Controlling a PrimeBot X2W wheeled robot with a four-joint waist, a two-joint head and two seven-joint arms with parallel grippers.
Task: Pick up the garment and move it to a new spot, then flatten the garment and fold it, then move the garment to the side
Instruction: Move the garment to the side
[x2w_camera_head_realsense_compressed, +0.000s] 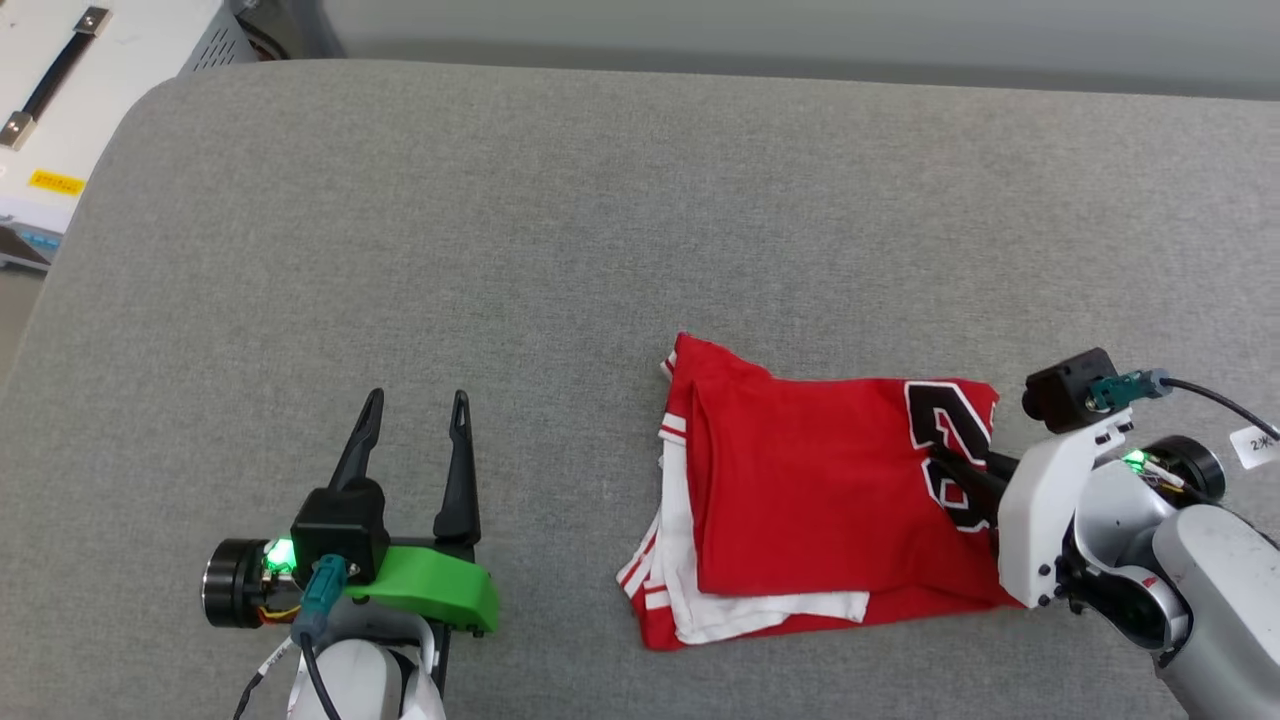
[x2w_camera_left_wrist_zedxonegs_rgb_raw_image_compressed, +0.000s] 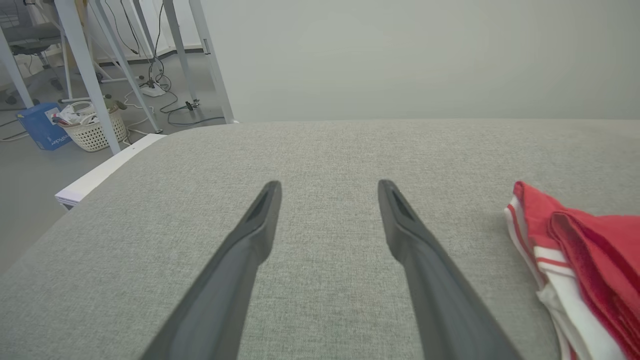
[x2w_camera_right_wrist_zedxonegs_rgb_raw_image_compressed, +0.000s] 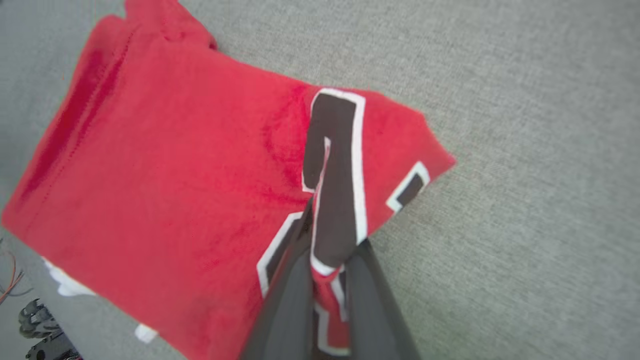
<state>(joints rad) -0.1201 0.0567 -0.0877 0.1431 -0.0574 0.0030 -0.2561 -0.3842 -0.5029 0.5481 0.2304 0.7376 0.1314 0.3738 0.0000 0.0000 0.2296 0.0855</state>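
The garment (x2w_camera_head_realsense_compressed: 810, 490), a red jersey with white trim and black white-edged numbers, lies folded on the grey cushion right of centre. My right gripper (x2w_camera_head_realsense_compressed: 945, 470) reaches in from the right and is shut on the garment's right edge at the number print; in the right wrist view the fabric (x2w_camera_right_wrist_zedxonegs_rgb_raw_image_compressed: 150, 165) bunches up between the two dark fingers (x2w_camera_right_wrist_zedxonegs_rgb_raw_image_compressed: 290, 295). My left gripper (x2w_camera_head_realsense_compressed: 415, 420) hovers open above bare cushion at the lower left, well apart from the garment. The left wrist view has the garment's striped edge (x2w_camera_left_wrist_zedxonegs_rgb_raw_image_compressed: 575, 260) at its right side.
The grey cushioned surface (x2w_camera_head_realsense_compressed: 500, 220) extends wide behind and left of the garment, with a rounded far-left corner. A white cabinet (x2w_camera_head_realsense_compressed: 90, 90) stands beyond that corner. Table legs, cables and a white basket (x2w_camera_left_wrist_zedxonegs_rgb_raw_image_compressed: 92, 127) stand on the floor past the left edge.
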